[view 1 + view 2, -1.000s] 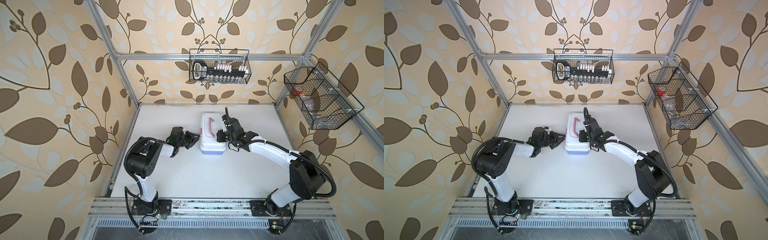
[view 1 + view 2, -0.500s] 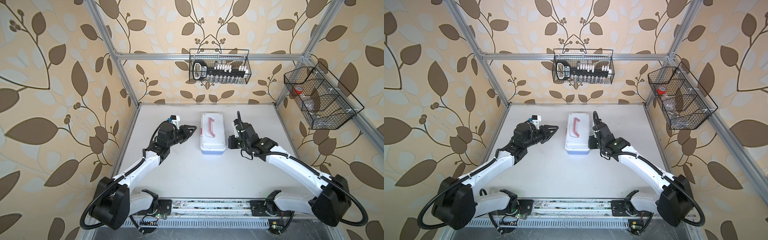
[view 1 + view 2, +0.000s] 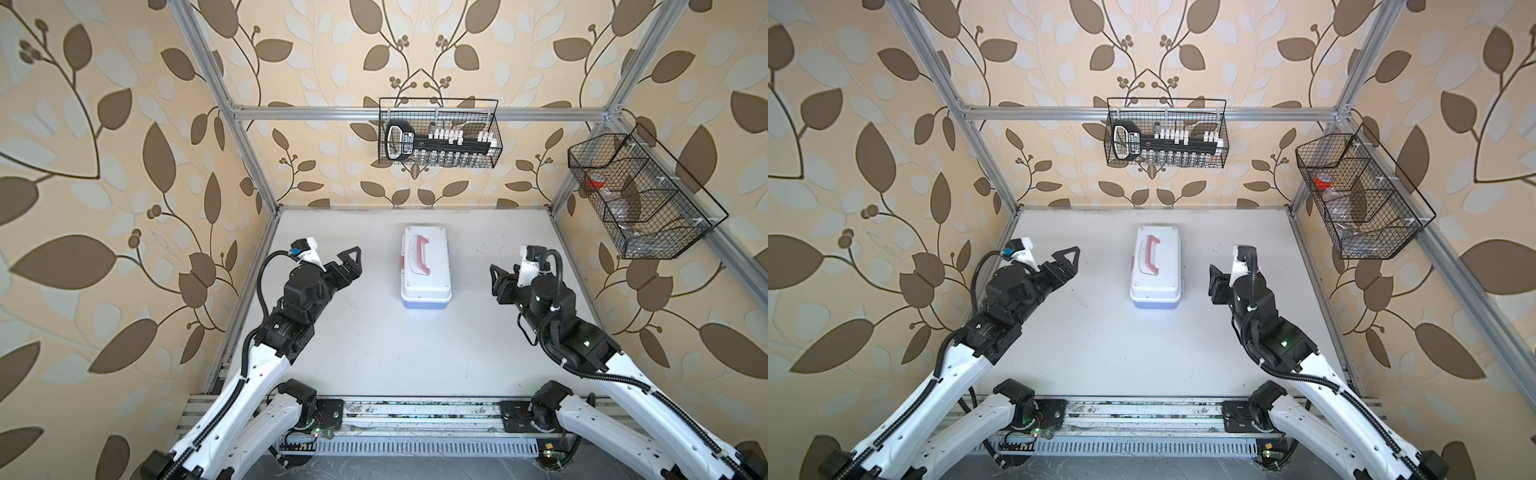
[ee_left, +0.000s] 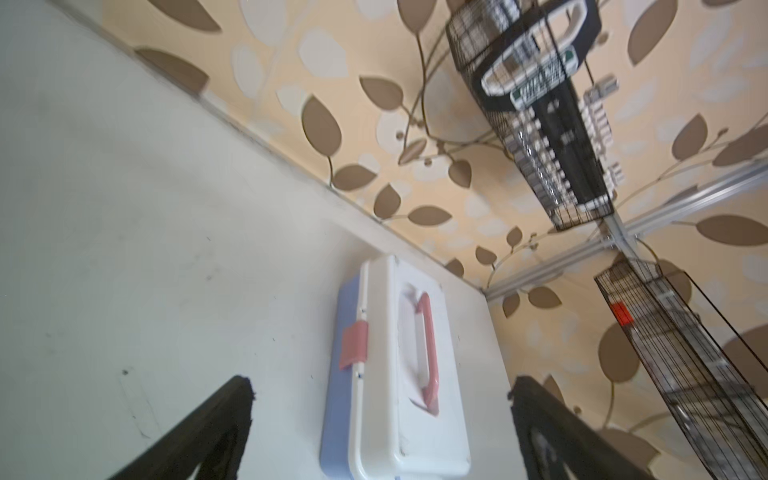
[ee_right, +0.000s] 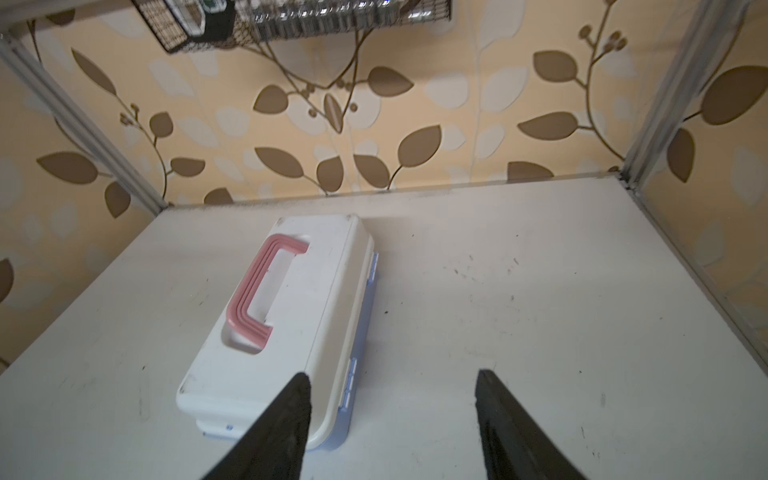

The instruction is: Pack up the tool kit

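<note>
Left gripper [image 3: 349, 266]: jaws spread wide, nothing in them. The tool kit [image 3: 426, 270] sits ahead of it toward the middle, well apart, lid down. The latch [image 4: 353, 347] is on the face toward this gripper. It looks folded over, but I can't tell if it's snapped home; if not, the lid pops on any lift by the handle [image 3: 422, 255]. The box looks light on a slick table [image 3: 374, 353], so a one-sided nudge would skate it. Right gripper [image 3: 498, 282]: also parted and empty, the kit's hinge side facing it, well apart. Contents are hidden, so I can't confirm anything is packed.
</note>
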`<state>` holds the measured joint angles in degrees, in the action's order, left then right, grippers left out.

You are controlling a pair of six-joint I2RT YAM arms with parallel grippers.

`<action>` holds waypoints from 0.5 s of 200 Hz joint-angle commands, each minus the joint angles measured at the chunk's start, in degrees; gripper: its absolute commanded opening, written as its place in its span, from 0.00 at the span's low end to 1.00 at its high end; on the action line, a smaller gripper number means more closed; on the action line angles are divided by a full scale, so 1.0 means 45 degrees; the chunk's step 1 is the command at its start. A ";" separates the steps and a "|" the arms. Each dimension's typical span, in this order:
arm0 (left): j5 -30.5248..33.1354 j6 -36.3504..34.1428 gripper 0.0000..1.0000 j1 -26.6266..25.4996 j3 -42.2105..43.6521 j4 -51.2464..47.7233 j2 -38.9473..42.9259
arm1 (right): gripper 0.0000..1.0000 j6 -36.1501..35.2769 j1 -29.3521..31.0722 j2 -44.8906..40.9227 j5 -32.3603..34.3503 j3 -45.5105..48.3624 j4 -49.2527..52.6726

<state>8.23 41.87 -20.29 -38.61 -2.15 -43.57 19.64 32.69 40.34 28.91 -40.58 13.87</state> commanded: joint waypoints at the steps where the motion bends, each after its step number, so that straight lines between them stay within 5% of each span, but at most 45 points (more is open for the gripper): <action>1: 0.3313 -0.1320 0.99 -0.0041 0.1470 0.1406 -0.0303 | 1.00 -0.0594 -0.0057 -0.0592 0.2506 0.1212 -0.2253; 15: 0.3105 -0.2765 0.99 -0.0041 0.1724 0.1643 -0.0780 | 1.00 -0.0577 -0.0115 -0.0664 0.3311 0.1683 -0.2668; 32: 0.4838 -0.3260 0.99 -0.0029 0.1800 0.1608 -0.1513 | 1.00 -0.0852 -0.0215 -0.0417 0.4282 0.2091 -0.2921; 54: 0.6902 -0.4603 0.99 -0.0023 0.1926 0.1958 -0.2408 | 1.00 -0.4982 -0.0291 0.0275 0.4319 0.3553 -0.5216; 88: 0.7797 -0.6935 0.99 0.0170 0.3358 0.5502 -0.3999 | 1.00 -0.4802 -0.1092 0.1383 0.4814 0.4900 -0.6422; 100: 0.7082 -0.7272 0.99 0.0207 0.3052 0.4638 -0.3929 | 1.00 -0.4663 -0.1665 0.1704 0.4596 0.5277 -0.6878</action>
<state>36.93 17.82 -20.14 -25.47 12.38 -60.03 2.15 28.58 46.50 47.79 -19.25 -9.41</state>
